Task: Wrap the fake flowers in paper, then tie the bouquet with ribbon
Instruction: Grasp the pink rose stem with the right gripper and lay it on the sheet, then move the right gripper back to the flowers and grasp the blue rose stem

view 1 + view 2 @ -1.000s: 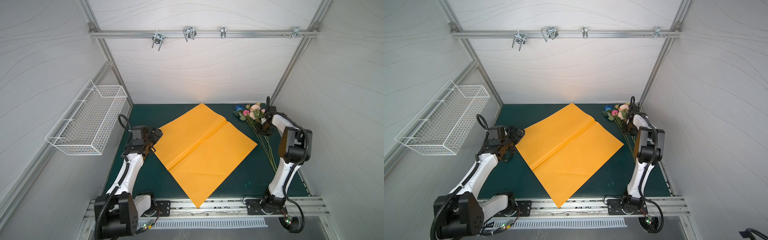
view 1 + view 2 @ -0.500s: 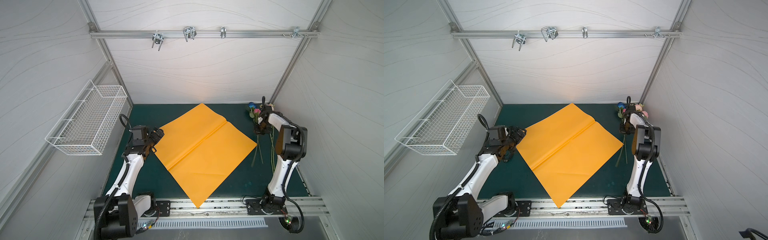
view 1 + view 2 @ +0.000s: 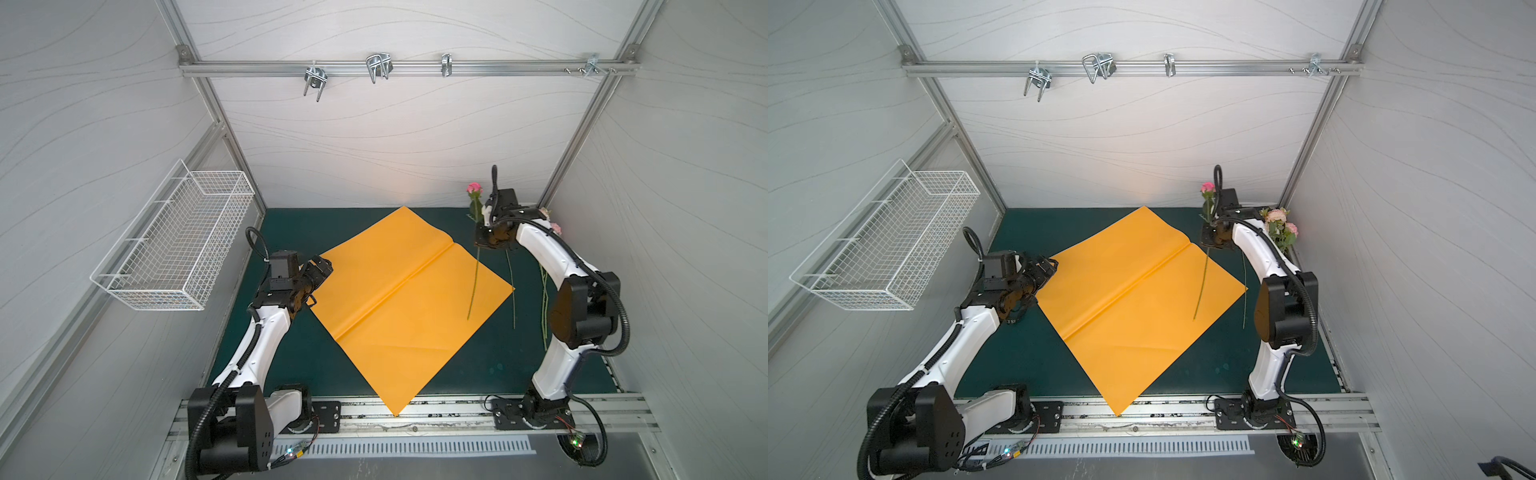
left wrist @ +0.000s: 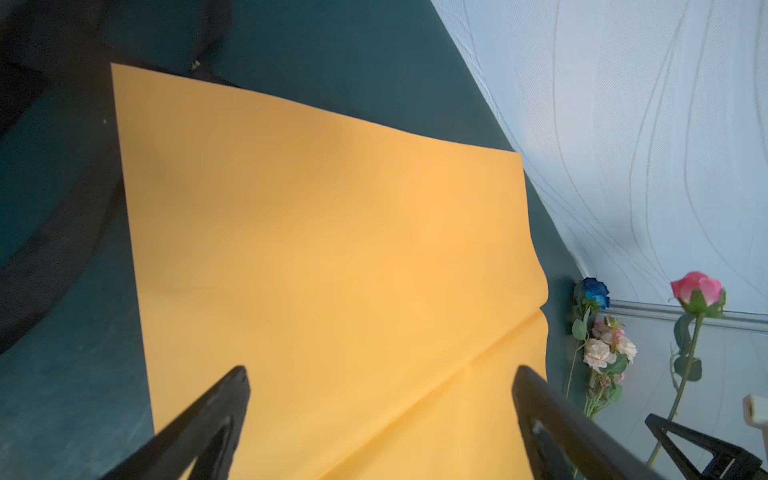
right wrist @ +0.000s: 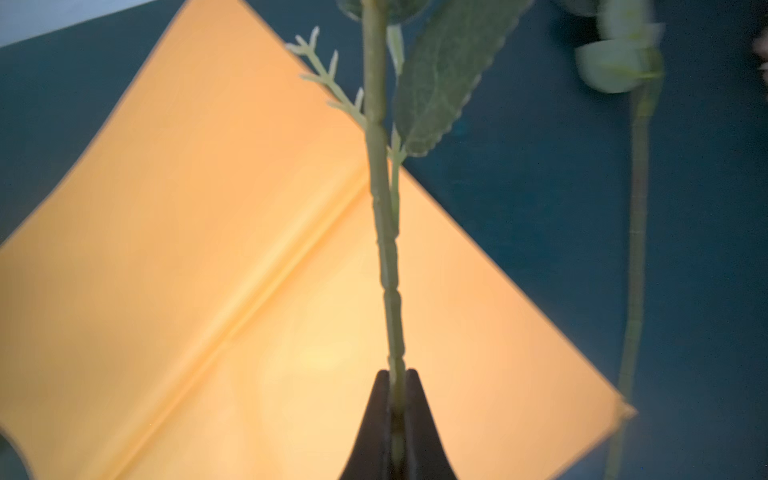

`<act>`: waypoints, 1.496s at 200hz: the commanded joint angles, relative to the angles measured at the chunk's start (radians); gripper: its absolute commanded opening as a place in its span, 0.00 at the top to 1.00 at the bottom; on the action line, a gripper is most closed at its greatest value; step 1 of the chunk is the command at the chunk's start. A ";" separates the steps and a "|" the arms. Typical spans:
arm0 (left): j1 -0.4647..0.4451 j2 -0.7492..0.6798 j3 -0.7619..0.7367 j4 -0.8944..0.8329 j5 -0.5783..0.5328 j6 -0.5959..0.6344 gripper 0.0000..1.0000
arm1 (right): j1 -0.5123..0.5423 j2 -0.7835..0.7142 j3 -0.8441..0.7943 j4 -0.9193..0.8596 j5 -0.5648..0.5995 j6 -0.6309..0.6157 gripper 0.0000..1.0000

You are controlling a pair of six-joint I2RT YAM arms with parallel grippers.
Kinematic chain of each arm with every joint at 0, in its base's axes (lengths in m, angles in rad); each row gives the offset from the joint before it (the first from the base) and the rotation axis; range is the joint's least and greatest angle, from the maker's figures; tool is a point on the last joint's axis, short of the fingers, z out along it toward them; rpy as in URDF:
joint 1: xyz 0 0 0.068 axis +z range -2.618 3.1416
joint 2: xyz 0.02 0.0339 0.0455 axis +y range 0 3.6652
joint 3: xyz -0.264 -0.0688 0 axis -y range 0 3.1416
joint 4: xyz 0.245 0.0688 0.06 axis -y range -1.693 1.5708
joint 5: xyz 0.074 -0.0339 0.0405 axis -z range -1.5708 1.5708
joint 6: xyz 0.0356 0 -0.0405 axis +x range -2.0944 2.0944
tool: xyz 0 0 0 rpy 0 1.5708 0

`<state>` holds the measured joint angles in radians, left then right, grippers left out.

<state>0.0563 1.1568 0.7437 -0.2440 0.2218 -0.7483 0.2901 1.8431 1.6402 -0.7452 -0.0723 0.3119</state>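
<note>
Whereas a second ago all the flowers lay flat together to the right of the orange paper sheet (image 3: 395,299), with the right end effector (image 3: 485,240) low among them, one pink rose (image 3: 473,190) is now up in the air. That end effector is clamped tight on the rose's stem. The blossom points up towards the back wall, and the long stem hangs down over the sheet's right corner. The right arm (image 3: 548,257) has folded back, its elbow high and its wrist raised near the rear of the table (image 3: 291,232).

What remains of the bouquet of fake flowers (image 3: 1278,224) sits in the far right corner behind that arm, with pink and peach heads showing.

The left end effector (image 3: 322,270) has not moved. It hovers at the sheet's left corner with its jaws spread wide and nothing between them.
</note>
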 commanded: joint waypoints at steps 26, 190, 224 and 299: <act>-0.025 0.052 0.042 0.008 0.013 0.037 0.01 | 0.213 0.209 0.176 0.109 -0.128 0.232 1.00; -0.032 0.028 0.034 0.021 0.023 0.041 0.01 | 0.254 0.638 0.676 -0.015 -0.134 0.097 0.54; -0.032 0.012 0.039 0.014 0.025 0.042 0.01 | 0.188 0.359 0.396 0.030 -0.117 0.034 0.50; -0.032 0.021 0.034 0.045 0.053 0.028 0.01 | -0.200 0.021 -0.123 0.012 0.120 -0.154 0.47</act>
<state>0.0269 1.1751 0.7437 -0.2359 0.2562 -0.7181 0.1867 1.8294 1.6054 -0.6796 -0.0845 0.2634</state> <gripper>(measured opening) 0.991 0.539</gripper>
